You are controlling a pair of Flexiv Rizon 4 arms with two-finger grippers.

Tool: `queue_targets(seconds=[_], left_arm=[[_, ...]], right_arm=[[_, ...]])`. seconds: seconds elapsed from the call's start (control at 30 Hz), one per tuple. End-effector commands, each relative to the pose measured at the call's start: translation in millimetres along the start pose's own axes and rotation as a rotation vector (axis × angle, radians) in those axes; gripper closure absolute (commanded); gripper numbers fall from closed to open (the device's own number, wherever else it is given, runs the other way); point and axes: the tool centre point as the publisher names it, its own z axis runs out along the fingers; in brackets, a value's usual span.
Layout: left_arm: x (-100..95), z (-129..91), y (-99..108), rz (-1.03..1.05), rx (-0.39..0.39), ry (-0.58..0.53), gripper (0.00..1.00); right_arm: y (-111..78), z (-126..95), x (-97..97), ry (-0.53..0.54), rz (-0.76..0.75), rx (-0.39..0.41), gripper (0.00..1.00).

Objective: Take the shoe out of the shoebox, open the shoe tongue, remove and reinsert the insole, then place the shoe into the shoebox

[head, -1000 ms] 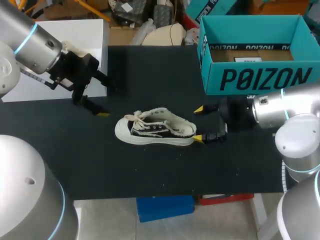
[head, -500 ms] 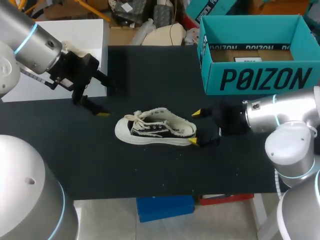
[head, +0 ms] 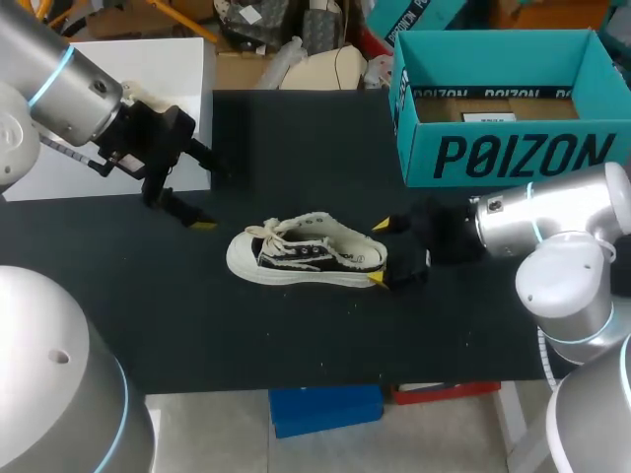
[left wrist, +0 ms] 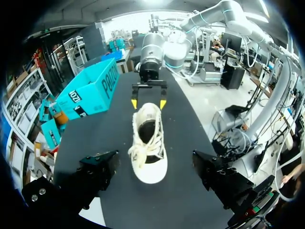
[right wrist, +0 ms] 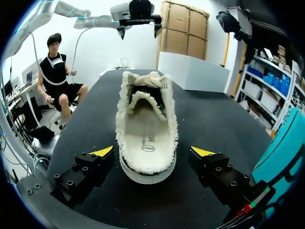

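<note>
The right gripper [head: 378, 252] slides toward 9 o'clock, its spread fingers [head: 380, 226] now flanking the heel of the shoe [head: 306, 252].

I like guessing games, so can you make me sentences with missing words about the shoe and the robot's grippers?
The cream and black canvas shoe lies on the black ___, outside the teal cardboard shoebox.
The right gripper is open, with one yellow tip on each side of the shoe's ___.
The left gripper is open too, nearest the shoe's ___ end.
Missing words: table; heel; toe.
</note>
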Motion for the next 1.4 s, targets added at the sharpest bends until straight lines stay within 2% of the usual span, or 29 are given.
queue_targets(seconds=[0.03,1.17,1.2,1.23,1.4], left_arm=[[0.3,2,1,0.002,0.000,-0.004,0.00],[0.3,2,1,0.002,0.000,-0.004,0.00],[0.3,2,1,0.002,0.000,-0.004,0.00],[0.3,2,1,0.002,0.000,-0.004,0.00],[0.3,2,1,0.002,0.000,-0.004,0.00]], right_arm=[[-0.9,7,0.2,-0.006,0.009,0.001,0.00],[-0.5,30,-0.2,0.009,0.043,-0.016,0.00],[-0.2,30,-0.1,0.011,0.047,-0.004,0.34],[-0.2,30,-0.1,0.011,0.047,-0.004,1.00],[-0.2,30,-0.1,0.011,0.047,-0.004,1.00]])
